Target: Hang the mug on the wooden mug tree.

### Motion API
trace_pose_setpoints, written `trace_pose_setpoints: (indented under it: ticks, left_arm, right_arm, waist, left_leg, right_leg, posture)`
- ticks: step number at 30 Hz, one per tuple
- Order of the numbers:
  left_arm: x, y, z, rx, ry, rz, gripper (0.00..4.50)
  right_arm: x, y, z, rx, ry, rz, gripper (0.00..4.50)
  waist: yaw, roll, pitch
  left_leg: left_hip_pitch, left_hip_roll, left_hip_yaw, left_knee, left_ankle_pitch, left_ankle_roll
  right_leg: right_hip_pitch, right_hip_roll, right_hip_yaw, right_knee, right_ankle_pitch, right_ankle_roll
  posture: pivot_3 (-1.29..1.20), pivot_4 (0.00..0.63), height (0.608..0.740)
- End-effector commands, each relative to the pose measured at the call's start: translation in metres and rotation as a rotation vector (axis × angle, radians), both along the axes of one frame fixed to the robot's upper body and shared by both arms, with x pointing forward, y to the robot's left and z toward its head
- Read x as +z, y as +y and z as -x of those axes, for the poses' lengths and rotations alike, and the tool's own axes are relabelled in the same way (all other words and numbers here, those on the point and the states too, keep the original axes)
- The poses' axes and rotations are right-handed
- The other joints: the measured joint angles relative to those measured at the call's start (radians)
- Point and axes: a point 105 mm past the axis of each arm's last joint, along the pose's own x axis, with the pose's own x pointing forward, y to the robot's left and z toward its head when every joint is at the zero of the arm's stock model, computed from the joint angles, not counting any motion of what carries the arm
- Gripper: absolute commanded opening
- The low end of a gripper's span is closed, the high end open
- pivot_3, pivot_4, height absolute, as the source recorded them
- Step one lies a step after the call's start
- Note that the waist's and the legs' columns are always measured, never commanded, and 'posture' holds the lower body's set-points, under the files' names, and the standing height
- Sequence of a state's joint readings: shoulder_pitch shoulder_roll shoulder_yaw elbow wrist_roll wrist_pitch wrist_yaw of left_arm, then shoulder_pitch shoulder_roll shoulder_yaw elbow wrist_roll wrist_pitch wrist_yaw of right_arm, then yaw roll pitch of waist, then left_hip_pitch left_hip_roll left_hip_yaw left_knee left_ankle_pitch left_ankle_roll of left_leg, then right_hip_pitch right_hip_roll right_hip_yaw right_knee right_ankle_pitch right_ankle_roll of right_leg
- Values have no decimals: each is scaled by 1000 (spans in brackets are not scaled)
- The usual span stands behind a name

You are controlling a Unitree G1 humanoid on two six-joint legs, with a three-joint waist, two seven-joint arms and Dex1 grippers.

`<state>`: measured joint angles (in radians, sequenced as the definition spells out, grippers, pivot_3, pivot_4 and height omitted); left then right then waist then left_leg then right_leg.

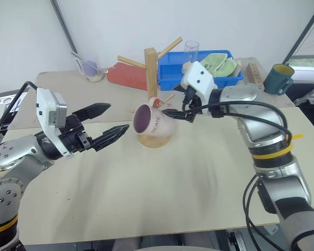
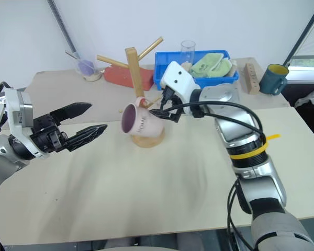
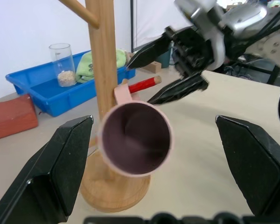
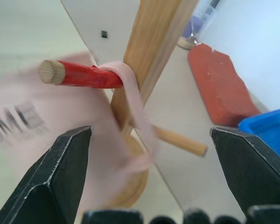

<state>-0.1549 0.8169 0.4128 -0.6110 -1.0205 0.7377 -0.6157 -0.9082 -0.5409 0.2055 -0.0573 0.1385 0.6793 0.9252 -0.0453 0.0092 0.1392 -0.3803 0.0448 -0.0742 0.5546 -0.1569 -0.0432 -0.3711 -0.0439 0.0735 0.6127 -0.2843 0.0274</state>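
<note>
The mug point(image 1: 156, 121) hangs on the wooden mug tree's point(image 1: 151, 68) low peg.

Worktop point(image 1: 162, 183): pale beige board, near half bare.
Middle: wooden mug tree point(image 1: 151, 73) standing on its round base.
Far edge, left: small cup point(image 1: 92, 69) holding what may be a spoon.
Far edge, middle: red block point(image 1: 126, 74), blue tray point(image 1: 174, 78) beside it.
Far right corner: wooden block with holes point(image 1: 256, 75), dark teal mug point(image 1: 278, 79).
</note>
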Motion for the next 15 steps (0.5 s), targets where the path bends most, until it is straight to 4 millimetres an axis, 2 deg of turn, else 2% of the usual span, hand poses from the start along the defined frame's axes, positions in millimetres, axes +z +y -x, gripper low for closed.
trace_pose_setpoints:
  ticks: [1, 3, 5, 10, 12, 15]
  left_arm:
    - [4, 10, -5, 60, -32, -35, 4500]
    - [3, 22, -11, 126, -29, -66, 4500]
    - [2, 36, -14, 185, -27, -96, 4500]
    - [-5, 65, -16, 298, 8, -208, 4500]
    - [-7, 72, -16, 318, 10, -244, 4500]
    - [-3, 73, -19, 304, -6, -237, 4500]
  right_arm:
    - [36, -11, 12, 40, -37, -68, 4483]
    - [42, -21, 18, 67, -18, -122, 4483]
    - [39, -36, 24, 93, -6, -154, 4483]
    - [17, -79, 22, -3, 18, -199, 4483]
    - [11, -87, 23, -23, 25, -209, 4483]
    - [5, -87, 23, -38, 28, -220, 4483]
  waist:
    - [0, 0, 0]
    - [0, -1, 0]
    - [0, -1, 1]
    - [0, -3, 2]
    - [0, -3, 3]
    - [-2, -2, 5]
  left_leg:
    - [0, 0, 0, 0, -1, -1]
    - [0, 0, 0, 0, -1, -1]
    - [0, 0, 0, 0, -1, -1]
    - [0, 0, 1, 0, -1, -2]
    - [0, 0, 2, 0, -1, -2]
    - [0, 1, 2, 0, -1, -2]
  right_leg:
    - [0, 0, 0, 0, 0, 0]
    - [0, 0, 0, 0, 0, 0]
    - [0, 0, 0, -1, 0, 0]
    - [0, -1, 0, -2, -1, -1]
    - [-1, -2, 0, -2, -1, -2]
    - [-3, -2, 0, -2, -1, -2]
  posture:
    - [0, 150, 740]
    - [0, 150, 740]
    - [0, 150, 740]
    - [0, 150, 740]
    - [0, 150, 740]
    - [0, 150, 740]
